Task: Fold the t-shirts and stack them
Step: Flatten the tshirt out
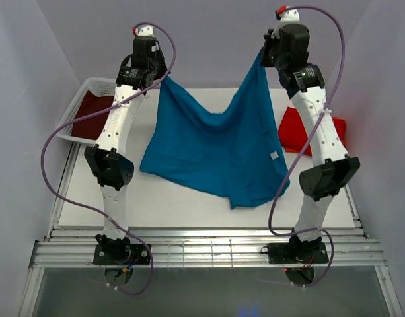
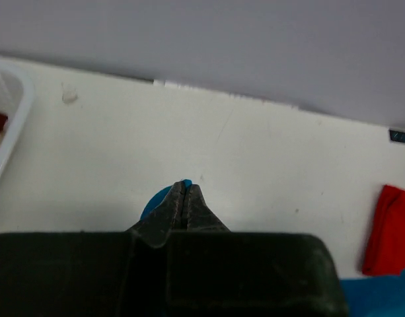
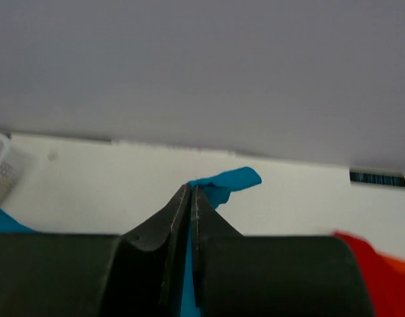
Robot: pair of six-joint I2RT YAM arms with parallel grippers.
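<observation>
The teal-blue t-shirt hangs spread between both arms above the white table, sagging in the middle, its lower edge draped toward the front. My left gripper is shut on its upper left corner; a blue tip pokes out by the closed fingers. My right gripper is shut on the upper right corner, with a blue flap beyond the tips. A red-orange t-shirt lies at the right, partly behind the right arm. A dark maroon t-shirt lies in the basket.
A white mesh basket stands at the back left corner of the table. Grey walls close in the back and both sides. The red-orange cloth shows at the right edge of the left wrist view.
</observation>
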